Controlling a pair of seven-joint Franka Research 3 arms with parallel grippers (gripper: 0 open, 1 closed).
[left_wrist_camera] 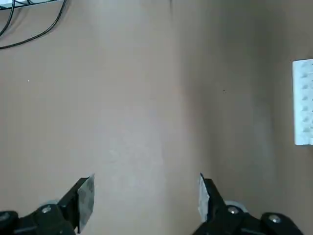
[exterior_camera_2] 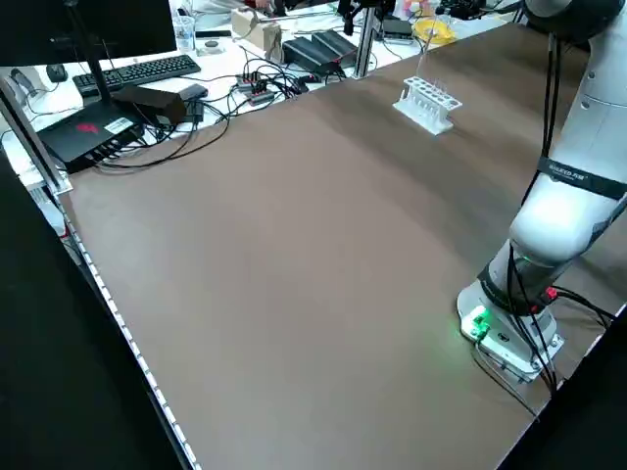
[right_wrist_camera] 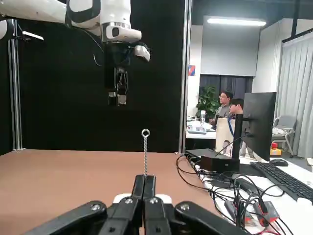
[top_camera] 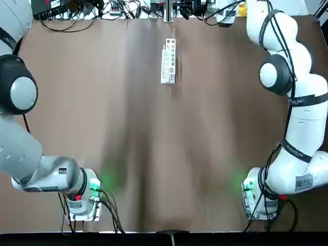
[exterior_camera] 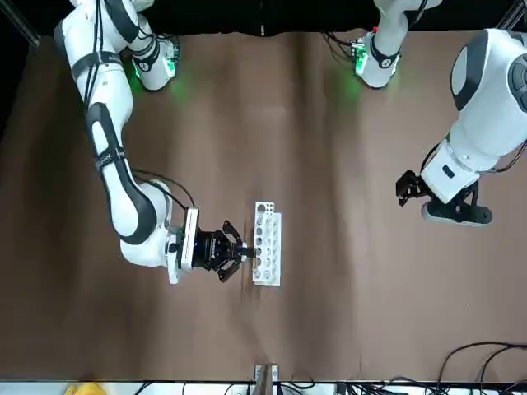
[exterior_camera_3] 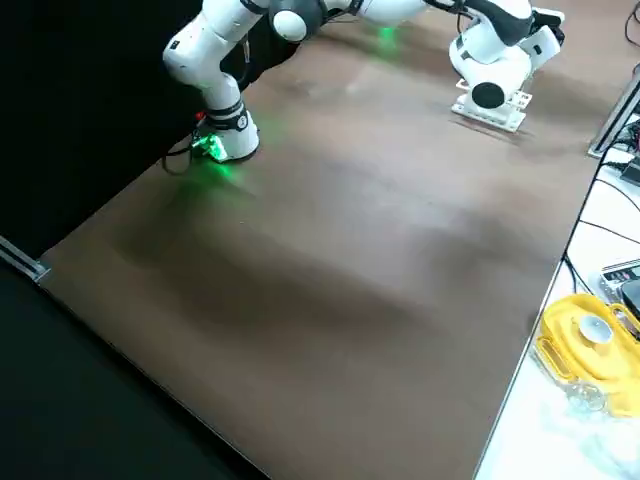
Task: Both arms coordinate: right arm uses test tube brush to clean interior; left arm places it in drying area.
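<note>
The drying area, a narrow white rack (top_camera: 168, 60) with a row of round holes, stands at the table's far middle. My right gripper (exterior_camera: 237, 249) lies level just beside the rack's (exterior_camera: 268, 243) far end. In the right wrist view its fingers (right_wrist_camera: 145, 178) are shut on the test tube brush (right_wrist_camera: 145, 152), a thin twisted wire that ends in a small loop. My left gripper (exterior_camera: 405, 188) hangs above the table's left part, well apart from the rack. It is open (left_wrist_camera: 145, 196) with nothing between its fingers, and the rack (left_wrist_camera: 303, 103) shows at the edge of its view.
Cables, power strips and a keyboard (exterior_camera_2: 147, 70) lie on the desk beyond the table's far edge. A yellow object (exterior_camera_3: 590, 345) sits off the table's far right corner. Two people sit at a monitor (right_wrist_camera: 257, 125) in the room. Both arm bases (top_camera: 82, 202) (top_camera: 261, 197) stand at the near edge.
</note>
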